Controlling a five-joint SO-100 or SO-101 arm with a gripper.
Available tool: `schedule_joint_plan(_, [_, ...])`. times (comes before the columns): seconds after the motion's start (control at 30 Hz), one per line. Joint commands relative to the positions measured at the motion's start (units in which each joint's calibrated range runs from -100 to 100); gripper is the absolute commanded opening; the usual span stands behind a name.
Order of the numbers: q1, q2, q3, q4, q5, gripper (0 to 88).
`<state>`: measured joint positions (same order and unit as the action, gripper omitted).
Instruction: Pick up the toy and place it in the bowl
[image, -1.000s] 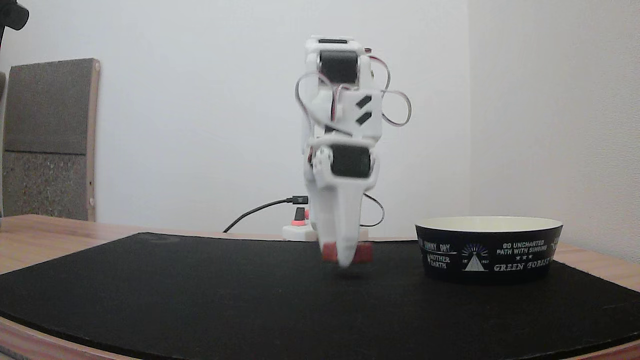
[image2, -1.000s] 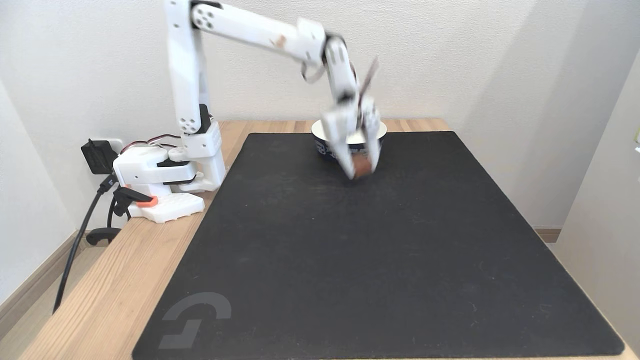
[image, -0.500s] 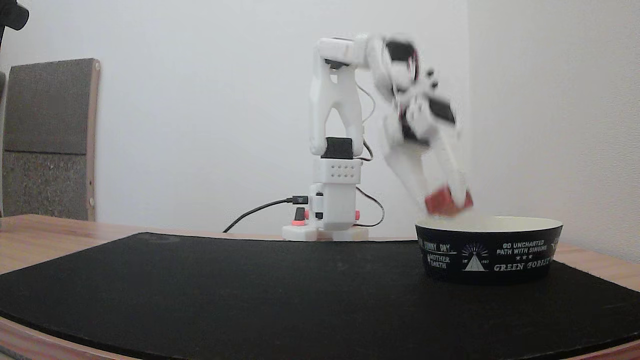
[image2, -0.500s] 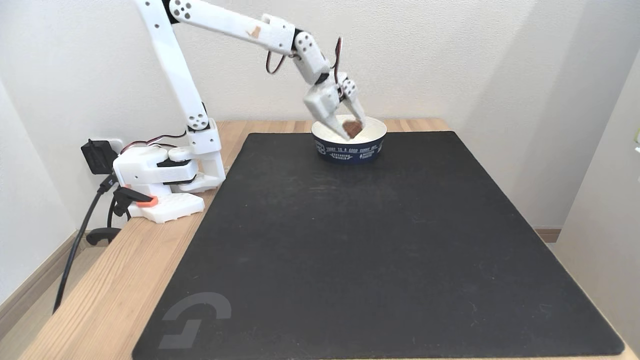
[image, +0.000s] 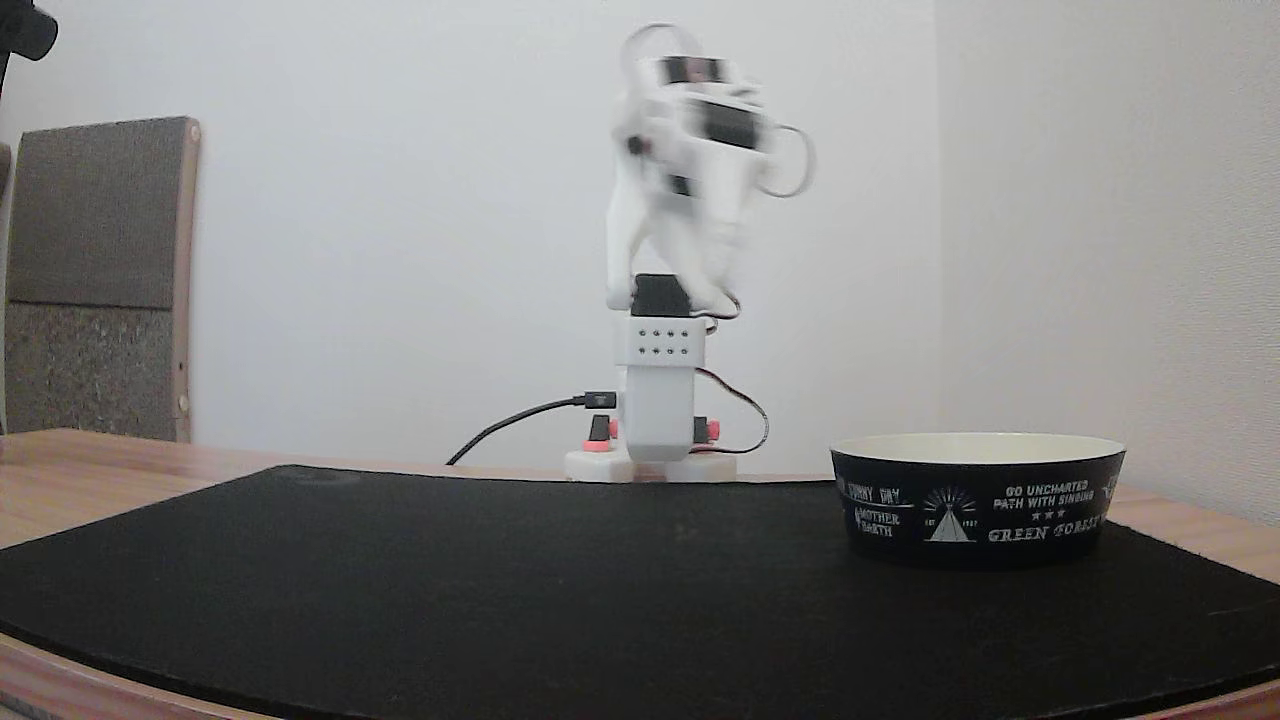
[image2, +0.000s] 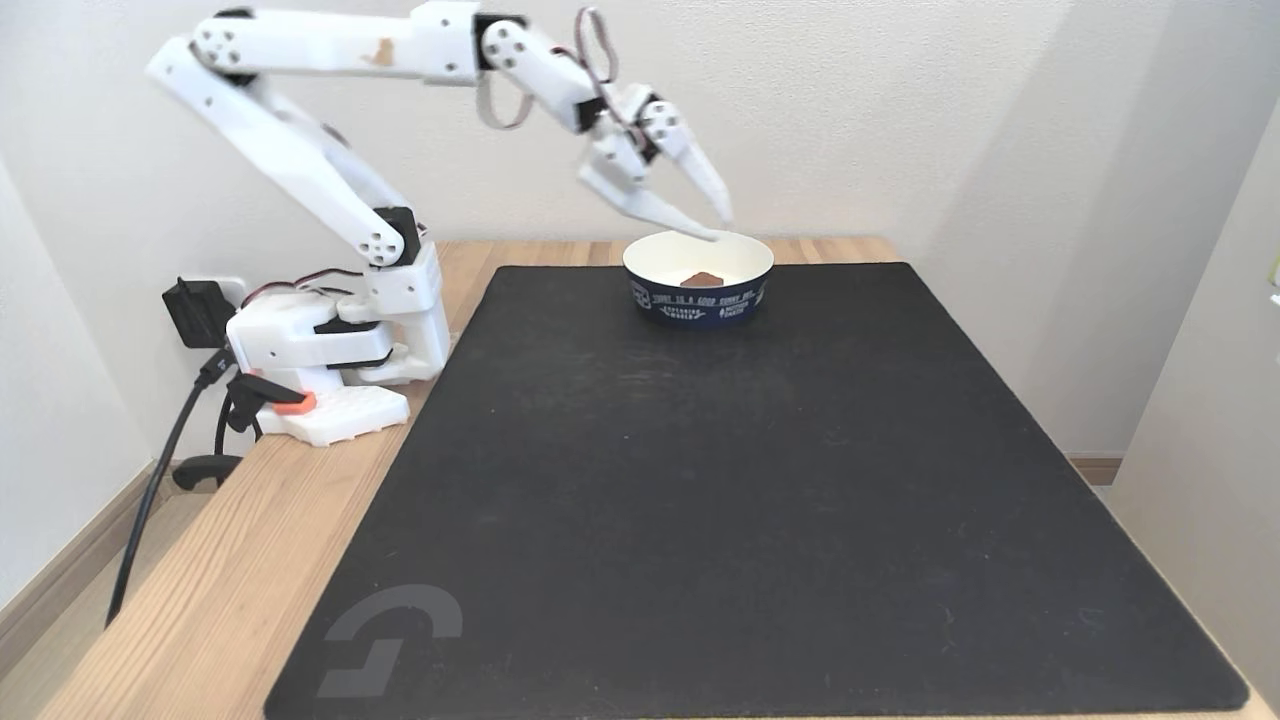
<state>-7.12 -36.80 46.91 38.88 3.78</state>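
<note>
Toy (image2: 702, 278) lies inside the bowl (image2: 650, 274), on its cream floor. End effector (image2: 722, 230) hangs empty in the air, clear of the bowl, its jaws spread apart. It should keep folding back toward its base. Half a second ago it held the toy over the bowl; now the toy has dropped.

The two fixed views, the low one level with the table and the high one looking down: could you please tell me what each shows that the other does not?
The high view looks into the bowl, where the toy lies on the cream inside, and shows the gripper up in the air, jaws apart and empty. The low view shows the bowl's side with its triangle emblem and a padded panel. Both show the black mat, the bowl and the arm's base.
</note>
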Motion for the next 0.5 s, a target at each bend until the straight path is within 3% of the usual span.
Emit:
schedule_joint_plan(0.0, [0.4,-15.8,17.6,-0.2,-8.7,4.6])
schedule_joint_plan(0.07, [-0.8,-21.8,24.2,0.2,-10.6,4.7])
schedule_joint_plan(0.3, [-6.0,-47.9,45.6,1.1,-10.3,4.7])
schedule_joint_plan(0.47, [-4.6,-62.9,52.6,10.5,-10.3,4.7])
